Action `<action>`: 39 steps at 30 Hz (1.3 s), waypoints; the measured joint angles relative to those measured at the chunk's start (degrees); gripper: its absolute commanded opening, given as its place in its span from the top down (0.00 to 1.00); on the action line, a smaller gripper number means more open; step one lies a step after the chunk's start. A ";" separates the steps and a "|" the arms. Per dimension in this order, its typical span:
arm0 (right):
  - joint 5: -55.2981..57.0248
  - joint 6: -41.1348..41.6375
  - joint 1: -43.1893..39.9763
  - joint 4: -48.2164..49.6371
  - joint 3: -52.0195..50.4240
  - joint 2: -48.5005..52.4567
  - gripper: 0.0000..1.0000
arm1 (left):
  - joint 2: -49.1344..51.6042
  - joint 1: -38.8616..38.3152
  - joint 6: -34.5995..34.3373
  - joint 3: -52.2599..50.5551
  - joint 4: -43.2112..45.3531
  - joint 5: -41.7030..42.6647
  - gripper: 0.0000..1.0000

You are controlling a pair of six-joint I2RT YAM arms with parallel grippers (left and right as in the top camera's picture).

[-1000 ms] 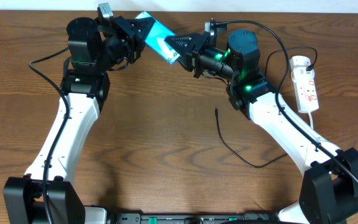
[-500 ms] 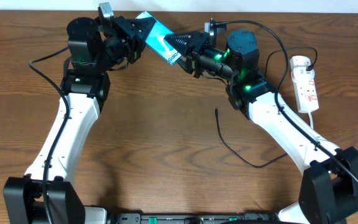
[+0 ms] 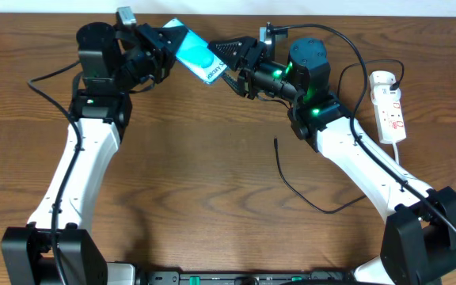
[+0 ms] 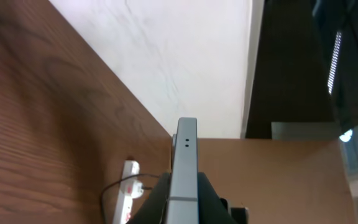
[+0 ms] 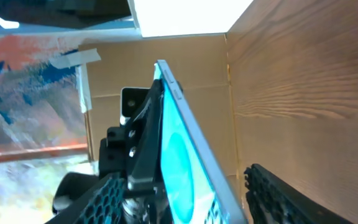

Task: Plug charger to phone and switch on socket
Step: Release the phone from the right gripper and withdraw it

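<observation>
Overhead: left gripper (image 3: 169,49) clamped on the phone (image 3: 195,52), held tilted at 12 o'clock near the far table (image 3: 212,158) edge. Right gripper (image 3: 222,62) spread wide, straddling the phone's lower end. Charger (image 3: 291,178) lies loose at 4 o'clock with bare wood around it. Socket (image 3: 388,107) at 3 o'clock by the edge, beyond the right arm.
Left wrist: phone edge-on between the jaws, socket at 7 o'clock.
Right wrist: fingers (image 5: 98,199) either side of the phone, gap on the screen side.
</observation>
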 measured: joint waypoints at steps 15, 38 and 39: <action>-3.39 -12.44 -3.91 -16.22 -0.35 0.00 0.31 | 0.00 7.65 4.04 -0.07 -4.26 2.89 0.93; 13.49 -48.06 -9.64 -62.62 2.19 0.00 0.30 | 0.00 12.02 12.13 -18.62 -0.87 5.20 0.93; 15.89 -48.89 -9.31 -65.24 3.39 0.00 0.30 | 0.00 12.04 12.50 -19.08 -0.83 5.20 0.92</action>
